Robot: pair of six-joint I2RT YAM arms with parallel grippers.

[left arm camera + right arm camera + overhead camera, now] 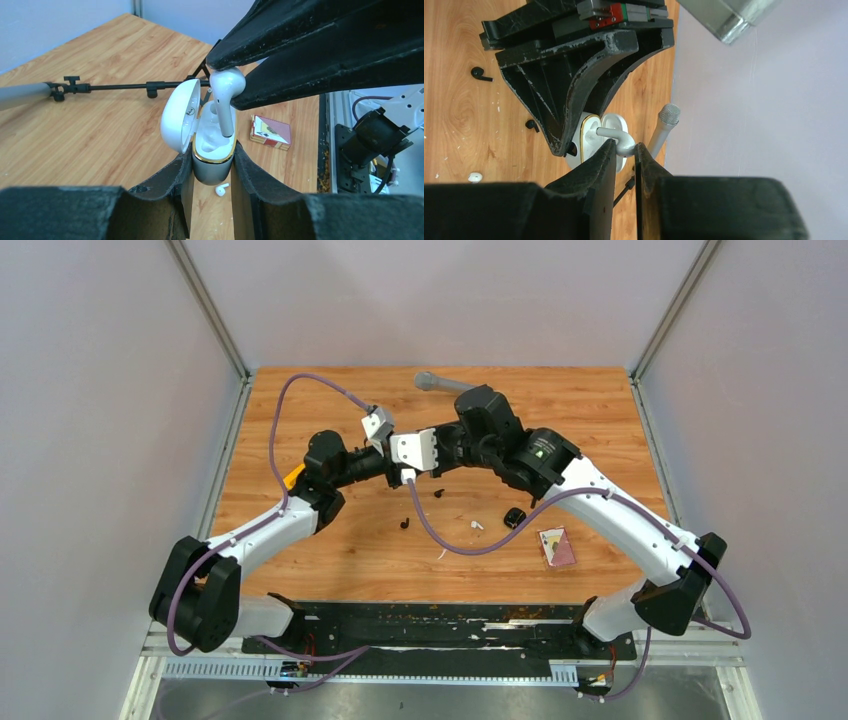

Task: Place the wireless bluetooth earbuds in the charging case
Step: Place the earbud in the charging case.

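Our left hand is clamped on the charging case, lid swung open to the side so the sockets face our right hand. That hand pinches a white earbud by its head, leaving the stem free at a socket's mouth. Below the left hand, a second white earbud lies on the counter.

Wooden table enclosed by plain pale grey walls.
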